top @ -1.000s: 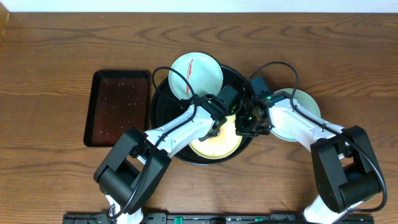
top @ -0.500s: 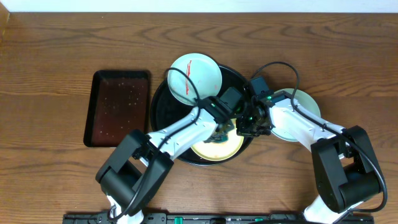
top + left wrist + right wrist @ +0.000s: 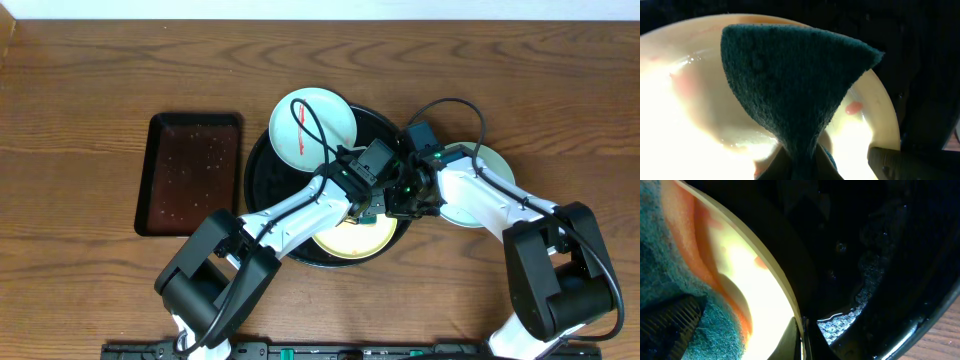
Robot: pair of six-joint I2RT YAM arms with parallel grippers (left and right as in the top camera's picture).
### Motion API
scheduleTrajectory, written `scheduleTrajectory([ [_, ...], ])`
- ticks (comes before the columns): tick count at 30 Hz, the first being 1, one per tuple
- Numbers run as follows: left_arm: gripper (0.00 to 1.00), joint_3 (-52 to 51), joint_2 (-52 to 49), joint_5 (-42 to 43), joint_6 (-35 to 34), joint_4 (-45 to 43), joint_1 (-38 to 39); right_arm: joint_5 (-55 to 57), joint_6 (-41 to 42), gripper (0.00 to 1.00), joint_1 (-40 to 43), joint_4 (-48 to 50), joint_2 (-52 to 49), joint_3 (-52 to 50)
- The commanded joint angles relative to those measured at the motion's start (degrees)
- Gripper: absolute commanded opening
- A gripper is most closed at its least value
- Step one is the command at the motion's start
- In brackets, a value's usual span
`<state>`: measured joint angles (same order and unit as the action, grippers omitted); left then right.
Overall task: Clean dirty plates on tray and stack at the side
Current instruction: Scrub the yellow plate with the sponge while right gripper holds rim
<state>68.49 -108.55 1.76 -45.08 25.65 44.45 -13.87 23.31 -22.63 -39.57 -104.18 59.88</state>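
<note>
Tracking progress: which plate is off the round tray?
The mint plate on the table, right side; the streaked plate and yellow plate sit on the tray.

Arms [image 3: 300, 205] cover much of the pale yellow round plastic plate [image 3: 350, 245] overhead. The left claw masks part of the dark green scouring pad [image 3: 790, 85], itself cropped by the picture's bottom edge.
</note>
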Motion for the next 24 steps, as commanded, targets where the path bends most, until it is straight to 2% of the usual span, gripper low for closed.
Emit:
scheduleTrajectory([
  [1, 0.07, 0.07, 0.09, -4.46, 1.95, 0.44, -0.66, 2.45, 1.27, 0.01, -0.7, 0.15, -1.07, -0.61],
  [9, 0.07, 0.11, 6.03, -4.37, 2.4, 9.86, -7.52, 2.43, 1.27, 0.01, -0.7, 0.2, -1.07, -0.61],
  [17, 0.07, 0.11, 16.94, -3.93, 12.61, 18.1, -12.76, 2.43, 1.25, 0.01, -0.66, 1.03, -0.68, -0.2],
  [24, 0.08, 0.11, 21.75, -3.93, 13.38, 20.04, -13.68, 3.96, -2.84, 0.01, -0.72, 1.03, 6.84, 1.31],
])
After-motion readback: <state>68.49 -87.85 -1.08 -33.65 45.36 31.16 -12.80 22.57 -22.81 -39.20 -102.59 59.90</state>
